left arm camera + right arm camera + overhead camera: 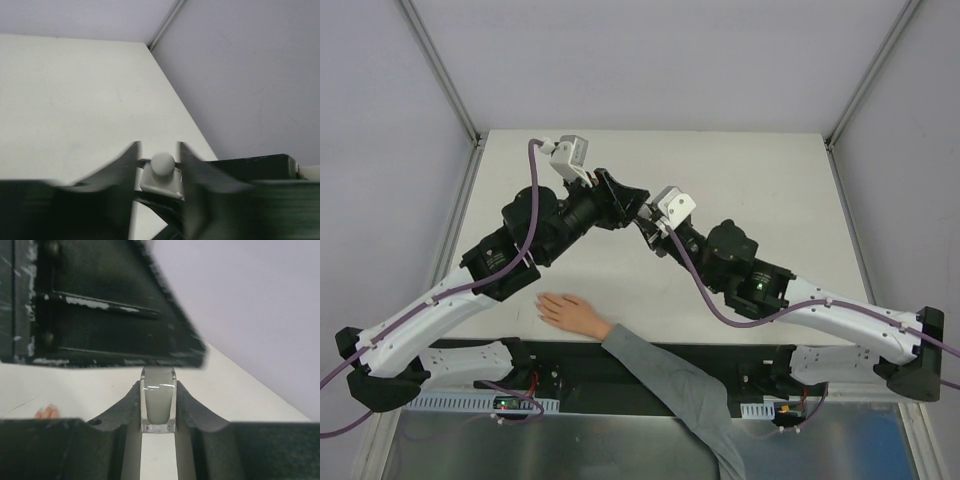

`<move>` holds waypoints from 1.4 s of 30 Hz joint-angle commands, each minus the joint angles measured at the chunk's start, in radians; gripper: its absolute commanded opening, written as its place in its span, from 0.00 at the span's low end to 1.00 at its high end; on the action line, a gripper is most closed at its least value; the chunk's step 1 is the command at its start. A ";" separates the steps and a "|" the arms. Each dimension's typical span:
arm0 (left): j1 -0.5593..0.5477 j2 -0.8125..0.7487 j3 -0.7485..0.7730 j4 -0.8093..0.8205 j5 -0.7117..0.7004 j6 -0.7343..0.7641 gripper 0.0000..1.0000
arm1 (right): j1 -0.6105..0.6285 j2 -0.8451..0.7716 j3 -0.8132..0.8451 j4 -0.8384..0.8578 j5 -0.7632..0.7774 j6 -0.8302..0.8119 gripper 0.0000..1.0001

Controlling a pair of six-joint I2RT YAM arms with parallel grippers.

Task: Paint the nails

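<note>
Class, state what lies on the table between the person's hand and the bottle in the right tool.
Nothing: the top view shows only bare white table between the hand and the bottle.

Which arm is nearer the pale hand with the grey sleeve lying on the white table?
Left. The left arm lies right beside the fingertips of the pale hand. The right arm bends beyond the grey sleeve, clearly farther; its right gripper holds the small whitish bottle mid-table.

a white table (760, 170) sits between pale grey walls (640, 60) and metal posts (441, 70).
</note>
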 commanded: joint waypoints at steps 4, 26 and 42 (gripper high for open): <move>0.065 -0.081 -0.039 0.122 0.400 0.136 0.79 | -0.260 -0.139 0.011 -0.115 -0.887 0.274 0.00; 0.180 -0.009 -0.121 0.609 0.857 0.011 0.18 | -0.577 -0.047 -0.075 0.496 -1.388 0.936 0.00; 0.065 0.109 0.029 0.167 0.083 0.087 0.00 | -0.004 -0.085 -0.041 0.012 0.069 -0.087 0.00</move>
